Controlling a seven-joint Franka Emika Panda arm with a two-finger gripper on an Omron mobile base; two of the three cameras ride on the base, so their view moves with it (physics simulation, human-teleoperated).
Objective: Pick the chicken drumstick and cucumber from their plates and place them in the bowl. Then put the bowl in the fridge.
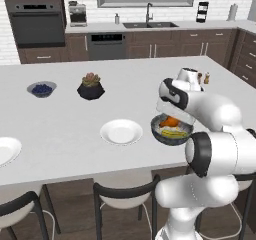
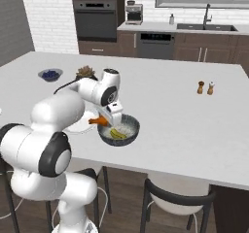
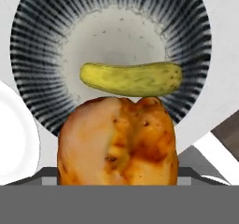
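My gripper (image 1: pixel 173 117) hangs just over the dark bowl (image 1: pixel 185 136) near the island's front edge, shut on the orange-brown chicken drumstick (image 3: pixel 116 143). The drumstick (image 2: pixel 98 121) pokes out sideways above the bowl's (image 2: pixel 132 128) rim and shows between the fingertips in the hand view. The yellow-green cucumber (image 3: pixel 130 78) lies across the pale inside of the striped bowl (image 3: pixel 37 41); I also see the cucumber (image 2: pixel 115 134) from the right base. One empty white plate (image 1: pixel 121 132) lies left of the bowl, another plate (image 1: pixel 5 149) at the far left edge.
A small bowl of blue berries (image 1: pixel 41 89) and a black plant pot (image 1: pixel 91 86) stand further back on the island. Two shakers (image 2: pixel 205 88) stand to the right. Chairs (image 1: pixel 122 196) line the front edge. A pale brick wall (image 2: pixel 12 23) rises at far left; where the fridge is I cannot tell.
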